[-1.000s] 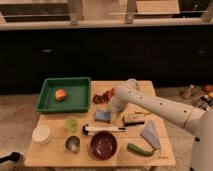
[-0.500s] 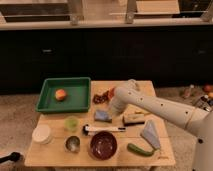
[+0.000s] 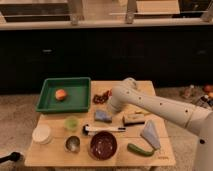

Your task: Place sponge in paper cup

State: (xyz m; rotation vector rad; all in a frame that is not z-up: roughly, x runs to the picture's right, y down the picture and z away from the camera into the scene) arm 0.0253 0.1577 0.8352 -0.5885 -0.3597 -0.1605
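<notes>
The sponge (image 3: 102, 116), a small blue-grey pad, lies flat near the middle of the wooden table (image 3: 55, 157). The paper cup (image 3: 42, 134), squat and white, stands at the table's left front, far to the left of the sponge. My white arm reaches in from the right. Its gripper (image 3: 112, 106) hangs just above and behind the sponge's right end, with its tip hidden against the arm. Nothing shows in the gripper.
A green tray (image 3: 75, 103) holding an orange fruit (image 3: 61, 94) sits at the back left. Around the sponge are a translucent green cup (image 3: 71, 122), a metal cup (image 3: 72, 144), a dark red bowl (image 3: 103, 145), a white-handled tool (image 3: 105, 129), a tan brush (image 3: 134, 119), a grey cloth (image 3: 150, 134), a green vegetable (image 3: 141, 149) and a red bag (image 3: 102, 97).
</notes>
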